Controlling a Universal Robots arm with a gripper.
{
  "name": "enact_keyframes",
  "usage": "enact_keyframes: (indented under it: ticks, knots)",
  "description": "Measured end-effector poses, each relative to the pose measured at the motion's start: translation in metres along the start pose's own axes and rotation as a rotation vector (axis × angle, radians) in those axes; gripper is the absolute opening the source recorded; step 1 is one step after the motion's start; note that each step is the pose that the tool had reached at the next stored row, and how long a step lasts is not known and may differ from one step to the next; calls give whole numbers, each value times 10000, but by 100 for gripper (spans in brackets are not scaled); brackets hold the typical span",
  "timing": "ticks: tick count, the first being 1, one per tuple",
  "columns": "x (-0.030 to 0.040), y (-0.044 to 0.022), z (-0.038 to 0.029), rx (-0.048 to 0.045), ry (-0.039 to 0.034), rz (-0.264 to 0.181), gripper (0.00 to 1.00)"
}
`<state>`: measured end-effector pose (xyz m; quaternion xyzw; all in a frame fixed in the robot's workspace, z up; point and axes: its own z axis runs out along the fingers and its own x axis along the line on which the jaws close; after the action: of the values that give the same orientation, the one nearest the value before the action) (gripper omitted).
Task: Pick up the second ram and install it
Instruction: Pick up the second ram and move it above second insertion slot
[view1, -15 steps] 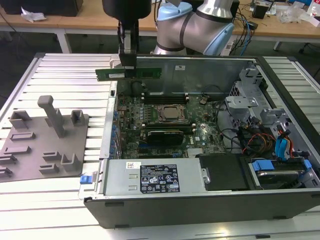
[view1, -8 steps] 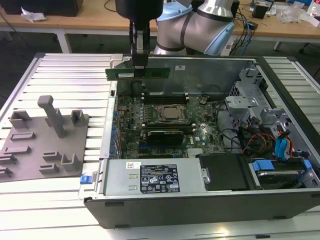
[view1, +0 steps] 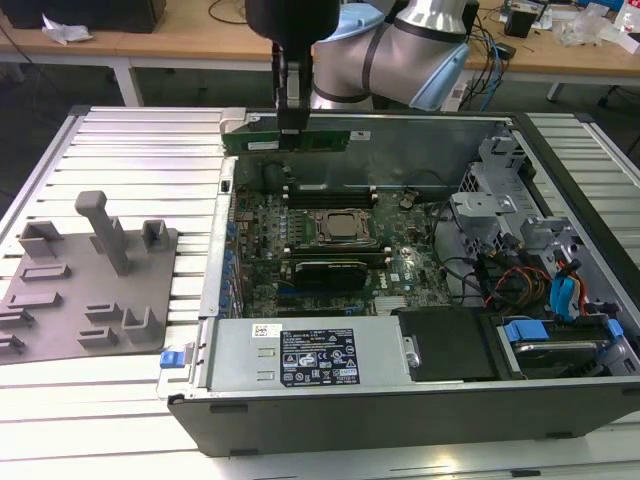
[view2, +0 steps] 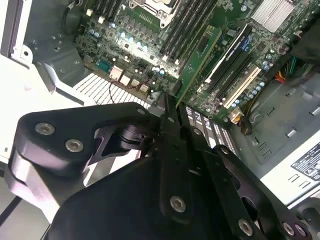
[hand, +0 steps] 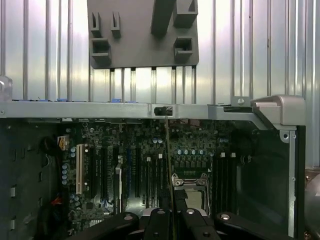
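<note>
Grey plastic fixture tray (view1: 65, 325) with upright posts lies at the exterior view's left; at upper centre the black gripper (view1: 289, 126) pinches the second ram (view1: 325, 141), a long thin green circuit-board stick, held level over the far side of the open dark metal computer case (view1: 400, 415)

The ribbed tabletop (view1: 130, 150) is shiny metal, the fixture tray (view1: 60, 310) matt grey plastic, the fingers (view2: 170, 160) matt black.
</note>
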<state>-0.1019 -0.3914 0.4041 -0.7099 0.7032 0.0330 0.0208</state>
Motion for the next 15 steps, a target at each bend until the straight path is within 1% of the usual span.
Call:
enact_keyframes:
  ticks: [2, 5, 6, 11, 15]
  knots:
    - [-1, -70, 6, -4, 0, 1, 14]
    - [-1, -119, 10, -8, 1, 0, 14]
    - [-3, -160, 13, -10, 0, 2, 14]
    - [-8, -300, 21, -21, 0, 2, 14]
    - [-11, -363, 25, -25, 0, 2, 14]
